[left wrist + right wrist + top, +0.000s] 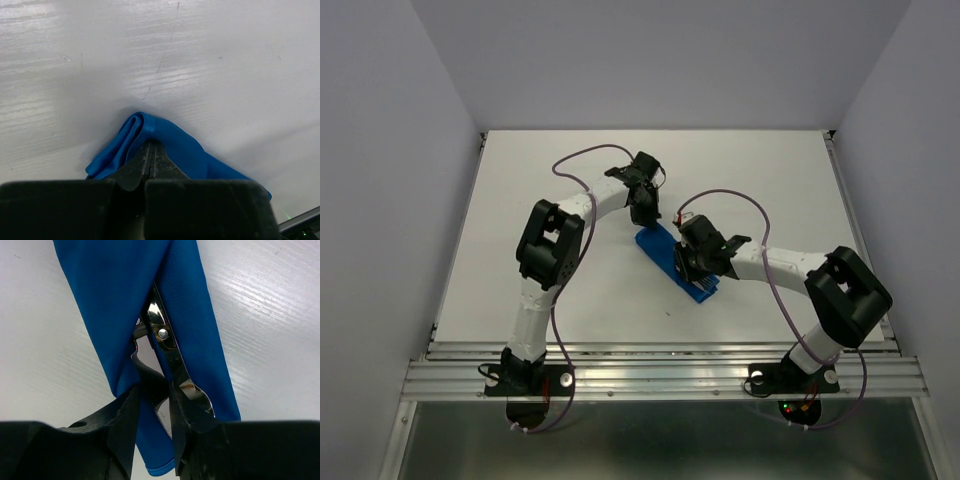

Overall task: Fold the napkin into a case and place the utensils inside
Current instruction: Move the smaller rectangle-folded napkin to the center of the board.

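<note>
The left tool (150, 152) is pinching fully closed on the end fold of the blue case (175, 142), which is bunching around its tips on the surface (225, 60). The right tool (157, 385) is standing partly open, its fingers straddling the utensils (162, 337) lying in the case's slit just ahead.

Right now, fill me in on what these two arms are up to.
The bright blue cloth napkin lies folded into a narrow strip on the white table. The left fingers are shut on its far end. At the near end, the right fingers straddle shiny metal utensils that lie partly tucked into the fold. Whether they grip them is unclear.
</note>
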Available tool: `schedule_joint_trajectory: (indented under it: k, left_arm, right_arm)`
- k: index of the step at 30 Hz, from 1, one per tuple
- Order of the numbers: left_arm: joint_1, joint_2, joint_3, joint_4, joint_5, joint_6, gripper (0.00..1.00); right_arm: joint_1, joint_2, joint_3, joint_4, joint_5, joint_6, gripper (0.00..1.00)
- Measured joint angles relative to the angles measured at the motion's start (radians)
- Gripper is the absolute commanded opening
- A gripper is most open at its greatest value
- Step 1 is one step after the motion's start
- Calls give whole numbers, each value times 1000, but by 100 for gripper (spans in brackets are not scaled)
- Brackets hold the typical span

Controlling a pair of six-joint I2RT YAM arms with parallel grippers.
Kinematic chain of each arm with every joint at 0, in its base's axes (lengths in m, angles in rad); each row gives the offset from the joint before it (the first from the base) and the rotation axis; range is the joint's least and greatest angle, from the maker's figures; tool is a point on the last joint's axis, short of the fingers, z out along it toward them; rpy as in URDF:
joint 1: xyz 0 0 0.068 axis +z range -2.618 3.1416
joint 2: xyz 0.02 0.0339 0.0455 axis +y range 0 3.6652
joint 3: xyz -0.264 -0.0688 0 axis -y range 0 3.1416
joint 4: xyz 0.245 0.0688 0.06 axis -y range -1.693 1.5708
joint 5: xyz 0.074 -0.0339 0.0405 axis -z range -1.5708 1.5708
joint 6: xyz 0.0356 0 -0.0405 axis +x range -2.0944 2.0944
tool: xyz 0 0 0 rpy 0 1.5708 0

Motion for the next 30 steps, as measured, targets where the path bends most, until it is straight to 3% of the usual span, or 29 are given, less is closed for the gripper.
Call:
schedule_joint_trajectory:
  k: [12,15,17,19,25,30]
  left_arm:
    - [0,-51,2,-40,-28,23,0]
    - [11,-111,-26,-38,-37,29,0]
    - [27,-167,-65,-29,-39,30,0]
    - [53,-202,-101,-22,-37,31,0]
    - [139,-196,-179,4,-51,27,0]
    - [137,-148,-219,18,-53,14,0]
  right_arm:
    - [0,23,1,24,1,-1,30]
    - [0,23,1,30,1,-1,35]
    - [0,23,2,31,0,-2,45]
    - [0,23,2,30,-6,-6,44]
    - [0,24,3,31,-11,-7,31]
    - [0,24,3,36,-14,-6,27]
